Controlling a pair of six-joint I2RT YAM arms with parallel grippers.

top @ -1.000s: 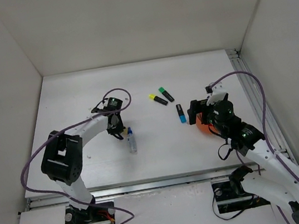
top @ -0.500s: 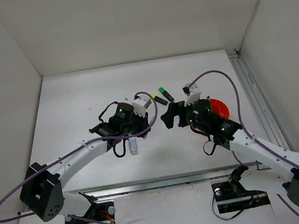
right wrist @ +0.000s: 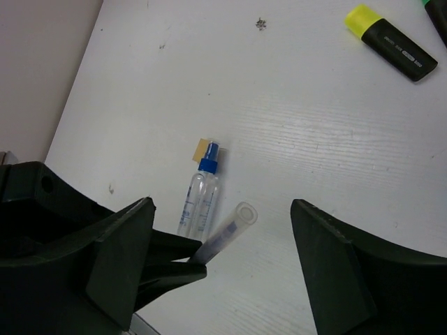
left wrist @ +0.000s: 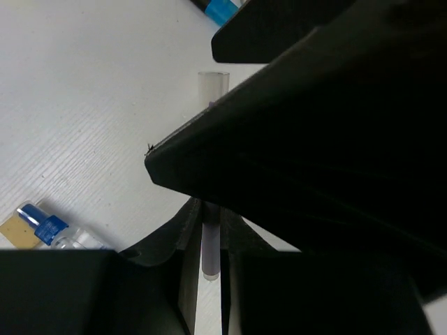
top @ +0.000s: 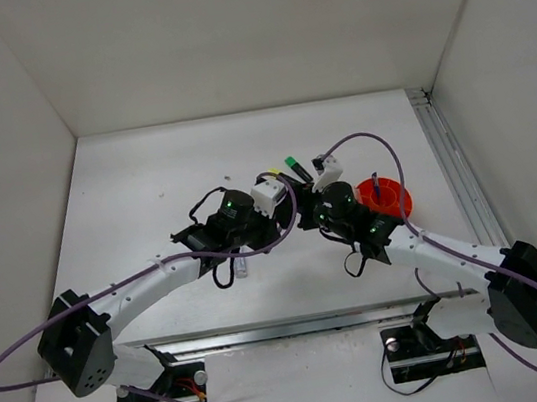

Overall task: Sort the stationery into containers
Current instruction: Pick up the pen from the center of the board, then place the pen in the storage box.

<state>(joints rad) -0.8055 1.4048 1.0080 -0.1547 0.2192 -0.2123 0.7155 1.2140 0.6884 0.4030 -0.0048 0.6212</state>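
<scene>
My left gripper [left wrist: 211, 230] is shut on a thin translucent pen [left wrist: 211, 139] with a bluish core and holds it above the table. In the right wrist view the pen [right wrist: 227, 234] sticks out from the left jaws into the gap of my right gripper [right wrist: 222, 209], which is open, its fingers [right wrist: 119, 258] apart and not touching the pen. From above, both grippers meet at mid-table, left [top: 279, 204], right [top: 305, 211]. The orange-red pot [top: 397, 204] stands to the right with a thin pen [top: 376, 186] upright in it.
A clear blue-capped tube [right wrist: 200, 199] lies on the table beside a pale strip [right wrist: 203, 148]. A yellow-capped highlighter [right wrist: 391, 42] and a green-capped one [top: 295, 165] lie behind the grippers. A blue highlighter cap [left wrist: 222, 10] shows at the left wrist view's top edge. White walls surround the table.
The left gripper has carried the pen rightward from beside the blue-capped tube to mid-table. The right gripper has left the pot and moved left to face it, uncovering the pot.
</scene>
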